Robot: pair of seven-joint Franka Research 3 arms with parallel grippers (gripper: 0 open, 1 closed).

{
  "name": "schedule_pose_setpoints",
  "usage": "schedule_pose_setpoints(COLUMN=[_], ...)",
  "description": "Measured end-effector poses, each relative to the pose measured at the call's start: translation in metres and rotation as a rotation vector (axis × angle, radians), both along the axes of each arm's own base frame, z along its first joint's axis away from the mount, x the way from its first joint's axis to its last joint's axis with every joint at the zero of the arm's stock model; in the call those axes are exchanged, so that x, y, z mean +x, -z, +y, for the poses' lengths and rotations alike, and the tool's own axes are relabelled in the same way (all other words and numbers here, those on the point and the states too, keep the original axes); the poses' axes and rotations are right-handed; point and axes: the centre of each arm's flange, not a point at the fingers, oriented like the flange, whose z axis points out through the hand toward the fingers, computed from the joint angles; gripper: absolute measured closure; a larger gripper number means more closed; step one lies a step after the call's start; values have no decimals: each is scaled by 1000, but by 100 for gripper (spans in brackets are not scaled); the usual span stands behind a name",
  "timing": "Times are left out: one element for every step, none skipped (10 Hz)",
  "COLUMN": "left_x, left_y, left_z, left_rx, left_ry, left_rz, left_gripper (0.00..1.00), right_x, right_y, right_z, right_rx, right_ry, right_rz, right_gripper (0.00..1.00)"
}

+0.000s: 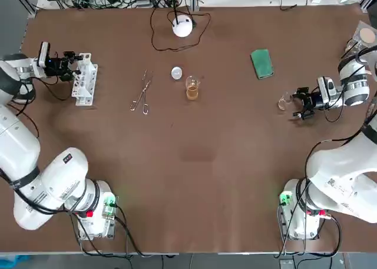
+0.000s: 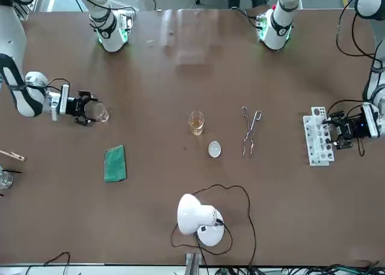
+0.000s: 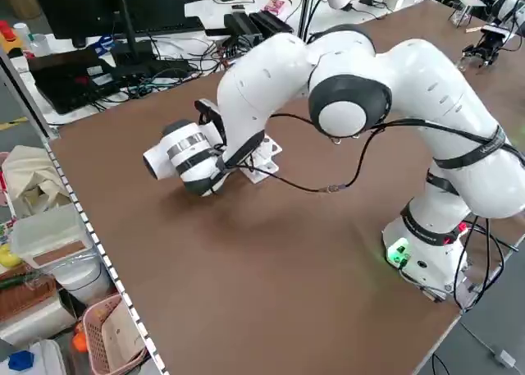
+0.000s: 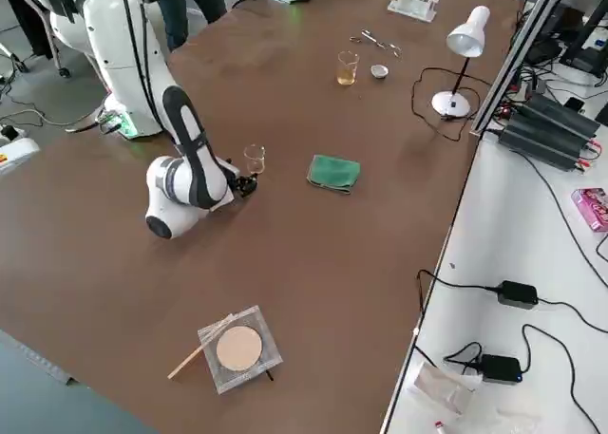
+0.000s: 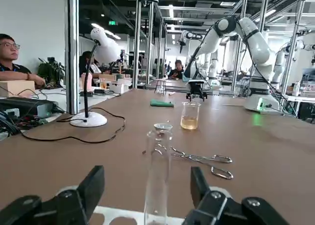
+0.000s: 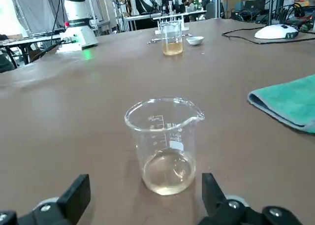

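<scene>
A white test tube rack [image 1: 84, 79] stands at the table's left edge. My left gripper [image 1: 75, 66] is level with it, open, and a glass test tube [image 5: 157, 178] in the rack stands upright between its fingers without touching them. Near the right edge, my right gripper [image 1: 298, 104] is open and faces a small glass beaker [image 1: 285, 102] with only a trace of liquid at the bottom. In the right wrist view, this beaker [image 6: 167, 146] sits just ahead of the spread fingers [image 6: 74, 193], apart from them.
Mid-table stand a beaker of amber liquid [image 1: 192, 88], a small white dish [image 1: 177, 73] and metal tongs [image 1: 141, 95]. A green cloth [image 1: 261, 63] lies right of them, a white desk lamp [image 1: 182, 26] at the far edge, and a gauze pad [image 1: 366, 36] at the far right. People sit beyond the table.
</scene>
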Motion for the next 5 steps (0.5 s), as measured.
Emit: schedule_pose_setpoints(left_x=[-1,-2,-3,-4,-4], left_y=[2,2,3,3,3], left_z=[0,2,3,4,4], left_rx=[-3,-4,-5,-6,-6], left_ry=[-3,-5,-8,-10,-10], left_rz=[2,3,4,5,5], left_gripper=[22,24,24,29,35], right_x=[3,5,6,7,7], right_y=[-2,-3,-3,-1,2], right_z=[1,1,1,1,3], right_rx=[13,17,19,25,33], right_ry=[3,5,7,20,31], right_rz=[-19,-26,-32,-43,-49], right_gripper=[0,0,0,0,0])
